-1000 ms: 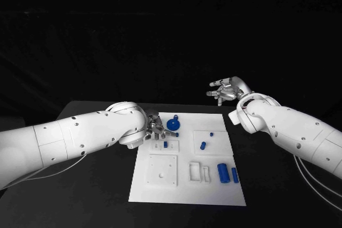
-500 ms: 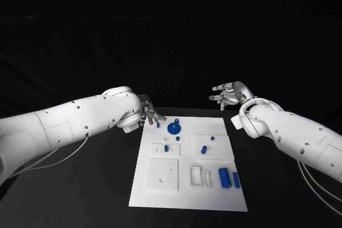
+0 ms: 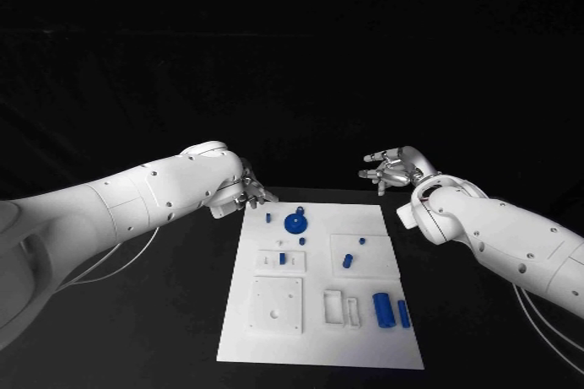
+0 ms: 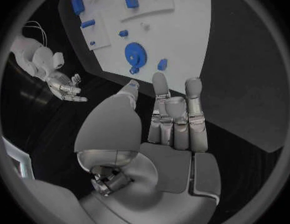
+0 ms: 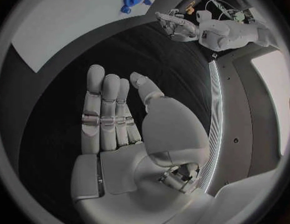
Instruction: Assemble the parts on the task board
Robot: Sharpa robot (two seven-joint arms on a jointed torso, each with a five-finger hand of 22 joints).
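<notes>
Likely light, stiff and a little slick, judging by the look of moulded plastic: blue parts scattered over the white task board (image 3: 316, 347) at the centre of the frame in the head view. Nearest the top edge of the board, a blue toothed disc (image 3: 296, 222) with a raised hub, lying flat; probably best pinched at the hub or across the rim, not by the teeth. At the lower right of the board, two blue cylinders (image 3: 382, 309) side by side, prone to rolling, so best taken across the middle of their length. Around mid-board, a short blue peg (image 3: 348, 259) and a smaller blue piece (image 3: 283, 258) on a white block, too small to say more. Hardly fragile, yet easy to flick away with a clumsy touch. Left hand (image 3: 250, 193) hovering just off the upper left corner of the board, fingers partly curled and apart from the thumb, holding nothing. Right hand (image 3: 390, 168) poised above the dark surface (image 3: 159, 321) at upper right, near the board's far corner but clear of it, likewise spread and empty.
</notes>
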